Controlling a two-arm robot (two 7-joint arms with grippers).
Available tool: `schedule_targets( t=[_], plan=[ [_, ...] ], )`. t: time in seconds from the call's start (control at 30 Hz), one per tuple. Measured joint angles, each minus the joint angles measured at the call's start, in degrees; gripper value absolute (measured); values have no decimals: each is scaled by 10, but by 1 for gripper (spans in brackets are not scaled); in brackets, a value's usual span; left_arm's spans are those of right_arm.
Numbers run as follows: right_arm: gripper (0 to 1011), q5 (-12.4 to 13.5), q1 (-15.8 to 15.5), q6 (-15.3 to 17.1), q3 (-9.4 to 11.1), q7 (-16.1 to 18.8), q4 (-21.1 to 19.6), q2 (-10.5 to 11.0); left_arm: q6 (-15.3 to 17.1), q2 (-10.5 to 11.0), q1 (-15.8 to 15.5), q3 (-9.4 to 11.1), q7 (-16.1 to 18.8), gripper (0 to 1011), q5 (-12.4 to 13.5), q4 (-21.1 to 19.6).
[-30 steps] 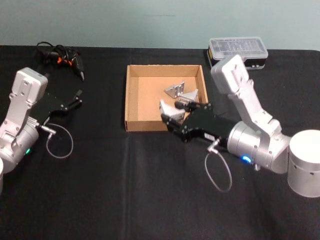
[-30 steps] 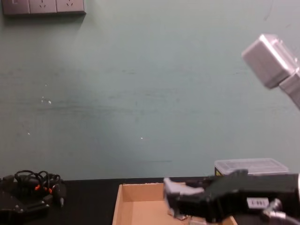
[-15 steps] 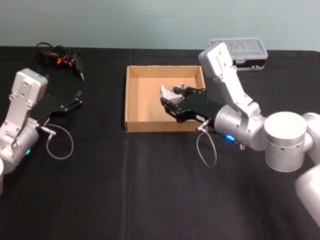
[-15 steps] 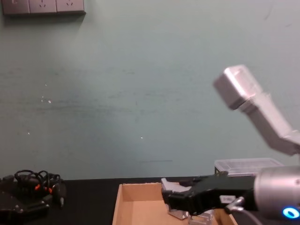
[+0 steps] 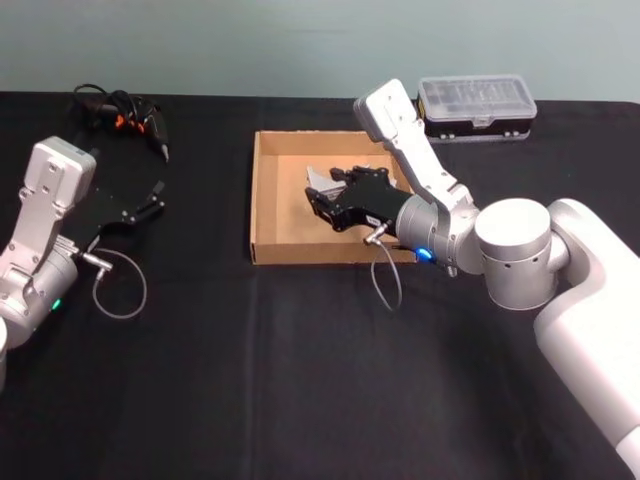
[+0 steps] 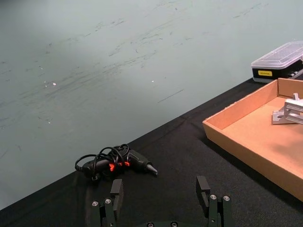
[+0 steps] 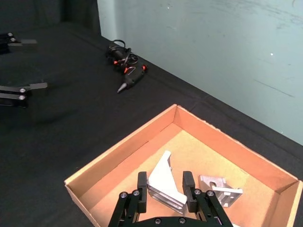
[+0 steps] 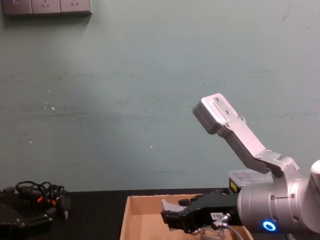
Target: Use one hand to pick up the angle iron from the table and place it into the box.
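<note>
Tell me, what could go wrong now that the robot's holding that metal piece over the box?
The right gripper holds an angle iron above the box. Released from up there, it might bounce or land on the other angle iron lying inside. The piece sits tilted between the fingers, so it could slip early.

The box (image 5: 268,205) sits mid-table (image 5: 300,380) ahead of me. My right gripper (image 5: 318,199) hangs over its inside, fingers (image 7: 142,182) on either side of an angle iron (image 7: 164,185); another bracket (image 7: 220,189) lies on the box floor beside it. A plastic case (image 5: 476,105) stands behind the box to the right, a corded tool (image 5: 125,118) far back left, and my left gripper (image 5: 155,198) is parked well left.
</note>
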Motion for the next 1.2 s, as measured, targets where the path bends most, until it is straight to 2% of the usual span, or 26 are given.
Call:
schedule_targets(
  t=[0.33,0.97,1.2],
  plan=[
    [457,-15,7,9,1,1,14,-8,0,0,0,0,0,1011,0,0],
    [457,-33,4,17,3,12,20,-11,0,0,0,0,0,1011,0,0],
    [639,-40,2,18,3,13,18,-11,0,0,0,0,0,1011,0,0]
  ],
)
